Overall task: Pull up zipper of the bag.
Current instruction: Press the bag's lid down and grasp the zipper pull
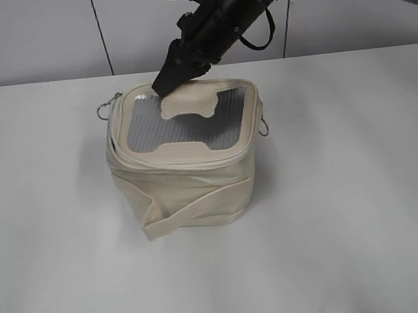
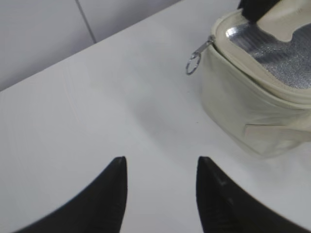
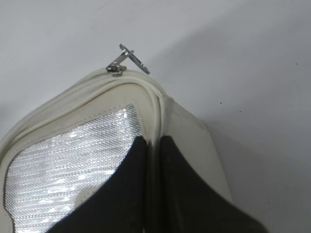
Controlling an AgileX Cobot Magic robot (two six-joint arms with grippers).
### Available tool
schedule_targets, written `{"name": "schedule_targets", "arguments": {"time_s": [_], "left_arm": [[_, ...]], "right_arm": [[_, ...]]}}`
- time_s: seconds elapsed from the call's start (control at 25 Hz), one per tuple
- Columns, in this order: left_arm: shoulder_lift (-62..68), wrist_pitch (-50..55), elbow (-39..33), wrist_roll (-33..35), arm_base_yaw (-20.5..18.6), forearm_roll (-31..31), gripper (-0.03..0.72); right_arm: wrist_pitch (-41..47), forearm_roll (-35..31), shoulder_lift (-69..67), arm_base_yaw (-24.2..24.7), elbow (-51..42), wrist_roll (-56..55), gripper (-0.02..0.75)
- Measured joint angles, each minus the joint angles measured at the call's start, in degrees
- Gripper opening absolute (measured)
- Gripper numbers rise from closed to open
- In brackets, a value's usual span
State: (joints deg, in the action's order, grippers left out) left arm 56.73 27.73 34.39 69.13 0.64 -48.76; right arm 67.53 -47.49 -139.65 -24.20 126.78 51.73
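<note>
Exterior view: one bag (image 1: pixel 187 163), two pincers, right pincer (image 1: pixel 172 76) on lid.

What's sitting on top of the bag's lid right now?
The right gripper, fingers together, pinches the lid's rear edge beside the H-shaped patch over grey mesh. Whatever lies under the fingers is hidden.

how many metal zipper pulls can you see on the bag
2. One zipper pull sticks out at the bag's back left corner, ring hanging. A second pull hangs on the right side. Others may be hidden behind.
</note>
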Motion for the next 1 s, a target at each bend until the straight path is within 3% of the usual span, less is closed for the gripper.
{"name": "schedule_targets", "arguments": {"time_s": [0.16,0.28,0.44,0.6,1.0], "left_arm": [[17.81,4.78,6.13,24.99,0.0,-16.52,0.361],[28.98,12.64,13.28,35.07,0.0,-21.5,0.381],[39.2,16.48,22.29,39.11,0.0,-21.76,0.454],[45.48,16.95,28.45,40.01,0.37,-19.48,0.479],[51.59,14.6,33.84,40.19,7.07,-15.49,0.479]], "right_arm": [[0.07,0.0,0.0,0.0,0.0,0.0,0.052],[0.14,0.0,0.0,0.0,0.0,0.0,0.052],[0.14,0.0,0.0,0.0,0.0,0.0,0.05],[0.21,0.0,0.0,0.0,0.0,0.0,0.05],[0.28,0.0,0.0,0.0,0.04,0.0,0.05]]}}
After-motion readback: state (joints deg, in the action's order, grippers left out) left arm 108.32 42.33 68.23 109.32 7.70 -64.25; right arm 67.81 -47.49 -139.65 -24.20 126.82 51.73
